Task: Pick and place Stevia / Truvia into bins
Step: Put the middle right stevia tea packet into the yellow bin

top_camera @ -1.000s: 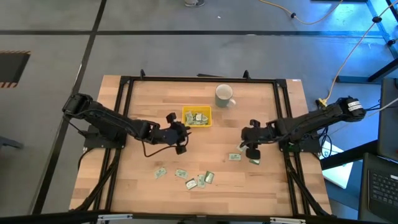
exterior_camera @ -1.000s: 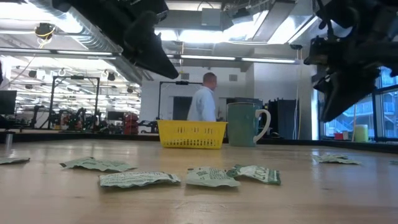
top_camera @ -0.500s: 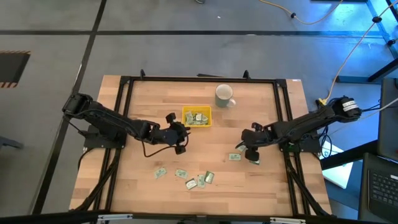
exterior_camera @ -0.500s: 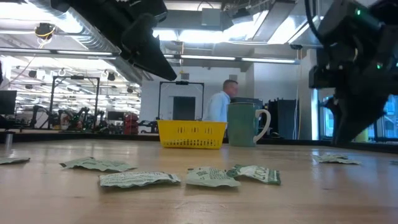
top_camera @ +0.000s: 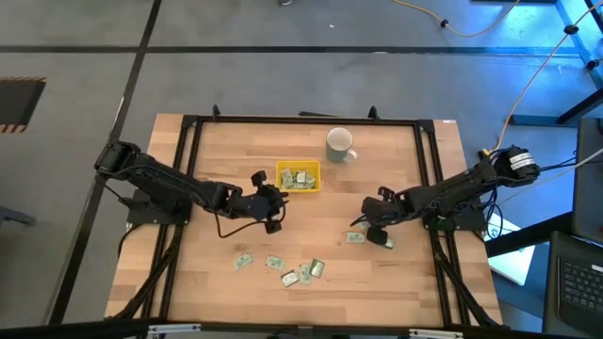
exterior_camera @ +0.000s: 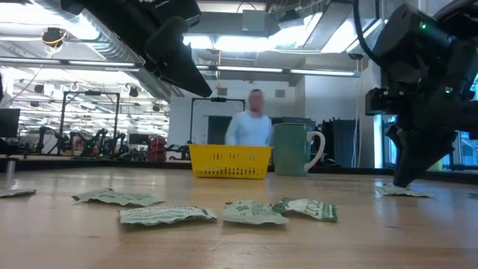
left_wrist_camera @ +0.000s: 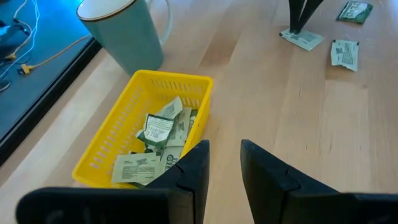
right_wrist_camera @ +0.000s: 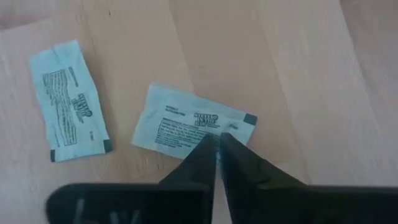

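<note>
Several pale green and white sachets lie flat in the yellow tray [top_camera: 298,176] [left_wrist_camera: 149,134] [exterior_camera: 230,161]. More sachets [top_camera: 283,268] [exterior_camera: 168,215] are scattered toward the table's near edge, and a few lie by my right gripper [top_camera: 373,230] [exterior_camera: 400,182]. That gripper is down at the table with its fingers shut [right_wrist_camera: 217,140] on one flat sachet [right_wrist_camera: 186,127] [left_wrist_camera: 303,38]. A second sachet [right_wrist_camera: 71,99] lies beside it. My left gripper [top_camera: 277,203] [left_wrist_camera: 225,163] hovers open just short of the tray on its near-left side, holding nothing. My right gripper comes from above, pointing down, and the tips of its shut fingers [right_wrist_camera: 208,146] stand on the sachet near the middle of one long edge [right_wrist_camera: 202,138]. The sachet lies flat on the table, not lifted.
A grey-green mug [top_camera: 339,144] [exterior_camera: 295,148] [left_wrist_camera: 121,31] stands right of the tray toward the far edge. A black frame [top_camera: 301,120] runs around the tabletop. Bare wood lies between the two arms. A person [exterior_camera: 250,127] walks in the room beyond the table.
My right gripper has come down from above the table until its tips reach the sachet. My left arm has stayed still. The person in the background has walked back and forth.
</note>
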You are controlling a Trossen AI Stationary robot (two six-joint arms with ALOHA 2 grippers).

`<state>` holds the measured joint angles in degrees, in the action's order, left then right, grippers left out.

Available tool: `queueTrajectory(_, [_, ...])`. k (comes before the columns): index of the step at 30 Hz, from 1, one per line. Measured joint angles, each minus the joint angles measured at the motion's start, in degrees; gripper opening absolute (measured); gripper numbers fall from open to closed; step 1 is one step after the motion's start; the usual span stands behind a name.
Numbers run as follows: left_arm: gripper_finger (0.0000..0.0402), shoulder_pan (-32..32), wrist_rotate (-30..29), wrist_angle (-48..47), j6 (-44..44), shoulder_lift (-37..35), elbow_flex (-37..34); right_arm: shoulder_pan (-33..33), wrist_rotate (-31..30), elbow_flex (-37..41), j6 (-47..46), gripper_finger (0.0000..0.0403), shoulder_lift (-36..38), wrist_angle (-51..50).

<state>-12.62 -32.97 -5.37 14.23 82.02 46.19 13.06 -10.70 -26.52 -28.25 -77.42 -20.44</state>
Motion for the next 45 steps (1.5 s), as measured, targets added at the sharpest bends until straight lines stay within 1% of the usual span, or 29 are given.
queueTrajectory(3, [0.0086, -0.01, 0.0, -0.02, 0.0, 0.0, 0.0, -0.01, 0.01, 0.02, 0.05, 0.0007, -0.06, 0.04])
queueTrajectory(6, [0.0086, 0.0, 0.0, -0.06, -0.01, 0.0, 0.0, 0.05, -1.17, 0.09, 0.01, 0.0006, -0.16, 0.08])
queueTrajectory(11, [0.0086, 0.0, 0.0, -0.06, -0.01, 0.0, 0.0, 0.02, -1.47, -0.26, 0.17, 0.0003, -0.35, 0.14])
queueTrajectory(14, [0.0086, 0.0, 0.0, -0.04, 0.01, -0.02, 0.0, 0.0, -1.43, -2.05, 0.88, 0.0003, -0.55, -1.02])
queueTrajectory(22, [0.0086, -0.02, 0.0, -0.04, 0.01, -0.02, 0.04, -0.02, -1.49, -8.03, 7.24, 0.0001, -0.66, -1.36])
queueTrajectory(26, [0.0086, -0.01, 0.0, -0.06, 0.0, -0.02, 0.04, -0.02, -1.61, -10.31, 8.48, 0.0001, -0.58, -1.6])
queueTrajectory(29, [0.0086, 0.0, 0.0, -0.06, 0.0, -0.02, 0.04, -0.02, -1.6, -10.5, 7.7, 0.0002, -0.58, -3.11])
queueTrajectory(35, [0.0086, -0.01, 0.0, -0.21, 0.0, -0.02, 0.04, -0.02, -0.33, -8.64, 6.55, 0.0029, -0.55, -2.44])
queueTrajectory(45, [0.0086, 0.0, 0.01, -0.28, -0.01, -0.02, 0.04, -0.02, 0.28, -5.57, 6.25, 0.0096, -0.51, -1.67])
